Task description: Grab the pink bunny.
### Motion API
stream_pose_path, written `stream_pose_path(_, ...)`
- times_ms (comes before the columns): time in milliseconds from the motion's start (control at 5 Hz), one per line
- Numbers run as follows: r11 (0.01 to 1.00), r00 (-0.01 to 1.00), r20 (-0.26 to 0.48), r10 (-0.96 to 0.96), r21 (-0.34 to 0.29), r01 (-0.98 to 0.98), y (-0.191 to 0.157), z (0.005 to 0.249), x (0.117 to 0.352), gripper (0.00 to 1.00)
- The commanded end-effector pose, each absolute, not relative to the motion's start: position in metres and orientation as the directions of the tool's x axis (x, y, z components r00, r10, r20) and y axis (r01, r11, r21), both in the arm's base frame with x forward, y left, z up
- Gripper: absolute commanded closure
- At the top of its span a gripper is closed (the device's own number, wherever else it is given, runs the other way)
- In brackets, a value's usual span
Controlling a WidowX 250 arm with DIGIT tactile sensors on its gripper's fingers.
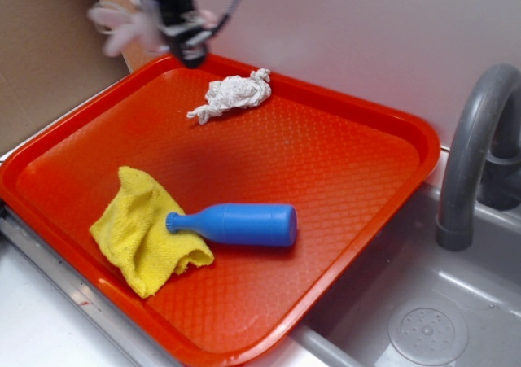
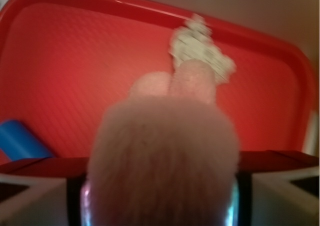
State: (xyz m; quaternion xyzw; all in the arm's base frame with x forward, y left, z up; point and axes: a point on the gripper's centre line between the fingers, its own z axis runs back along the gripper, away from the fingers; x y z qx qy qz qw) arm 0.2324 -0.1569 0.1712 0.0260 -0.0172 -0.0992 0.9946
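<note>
From the exterior view, my pincer (image 1: 181,27) hangs high over the far left corner of the red tray (image 1: 350,151), and the pink bunny (image 1: 130,27) dangles beside it, clear of the tray floor and blurred, its pale limbs sticking out to the left. Below lie the things I have no business with: the whitish wad of cloth (image 1: 232,96) near the far rim, the blue bottle (image 1: 236,224) on its side toward the front, and the yellow cloth (image 1: 145,230) touching the bottle's neck; a grey faucet (image 1: 476,151) stands over the sink at right. In the wrist view, the bunny (image 2: 162,161) fills the lower middle, pressed between my two pads, so I am clamped on plush (soft and out of focus, its stubby limbs pointing toward the wad (image 2: 200,48)). The bottle (image 2: 20,141) peeks in at left. I judge the grab essentially made, but the risk is slippage: plush compresses, so if I hold only fur or a limb, a quick swing could pull it free and drop it back onto the tray.
</note>
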Motion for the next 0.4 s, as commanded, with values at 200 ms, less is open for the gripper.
stream_pose_path(200, 1.0, 0.994, 0.113, -0.005, -0.028, 0.009, -0.1376, 0.2139, 0.1904, 1.0)
